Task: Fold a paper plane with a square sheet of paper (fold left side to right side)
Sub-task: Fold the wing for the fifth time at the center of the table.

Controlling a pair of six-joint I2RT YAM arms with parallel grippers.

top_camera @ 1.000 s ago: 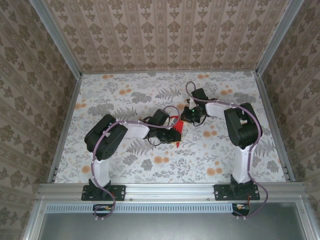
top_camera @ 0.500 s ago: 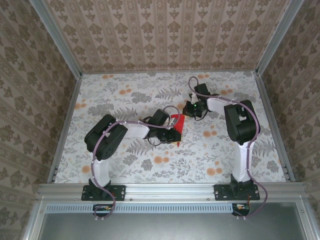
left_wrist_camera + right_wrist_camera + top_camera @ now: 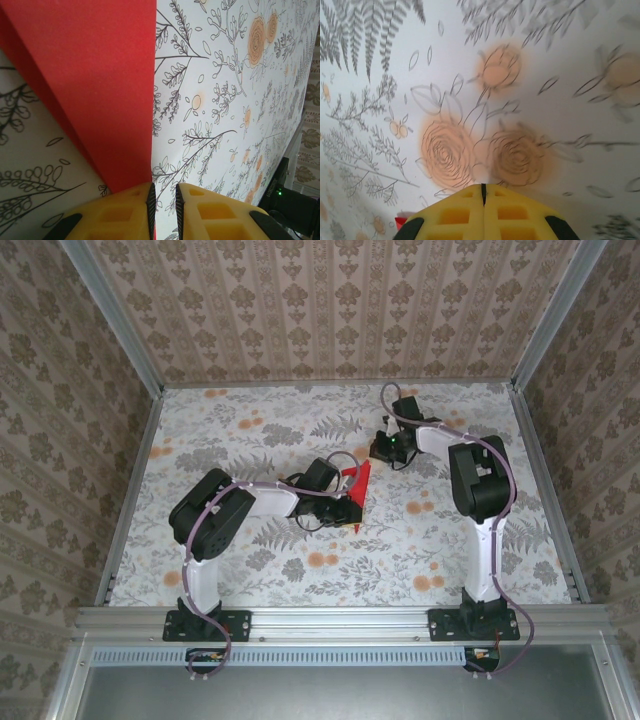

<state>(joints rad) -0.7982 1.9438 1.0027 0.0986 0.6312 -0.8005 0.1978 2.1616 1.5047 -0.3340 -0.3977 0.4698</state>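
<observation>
Pressing down an edge of the red paper (image 3: 100,75) with the almost-closed left jaws over the desk (image 3: 250,435), with the right jaws shut tight, empty, well apart from it.

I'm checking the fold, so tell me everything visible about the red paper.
The red paper is thin, plain, matte and unmarked, folded into a narrow tapering shape with one straight long edge and a darker, shaded layer beside it. It sits mid-table over the patterned tabletop, its straight edge pressed down by the nearly closed left gripper.
</observation>
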